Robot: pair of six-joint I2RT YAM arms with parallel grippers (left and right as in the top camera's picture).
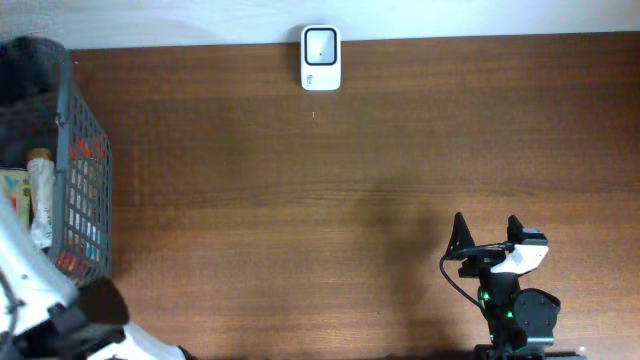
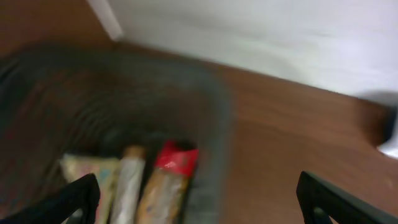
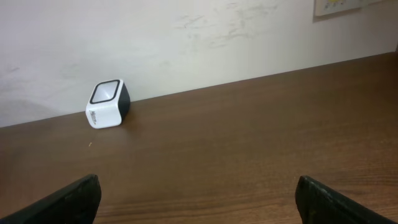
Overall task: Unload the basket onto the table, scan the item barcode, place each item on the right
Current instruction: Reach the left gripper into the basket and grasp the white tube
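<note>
Left wrist view is really blurry: the left gripper (image 2: 198, 198) hangs wide open with nothing in it over the grey basket (image 2: 217, 130), at 9 o'clock on the bench (image 1: 300, 200). The packets (image 2: 168, 177) inside are smeared and I can't read any barcode. Overhead, the basket's cut off at the edge. The right gripper (image 1: 488, 236) at 5 o'clock is open too, facing the white scanner (image 1: 321, 58) at 12

White scanner (image 1: 321, 58) at far edge of table (image 1: 300, 200), centre. Grey mesh basket (image 1: 88, 150) with packets (image 1: 40, 198) far left. Front right: right gripper (image 1: 487, 226), jaws apart, empty
</note>
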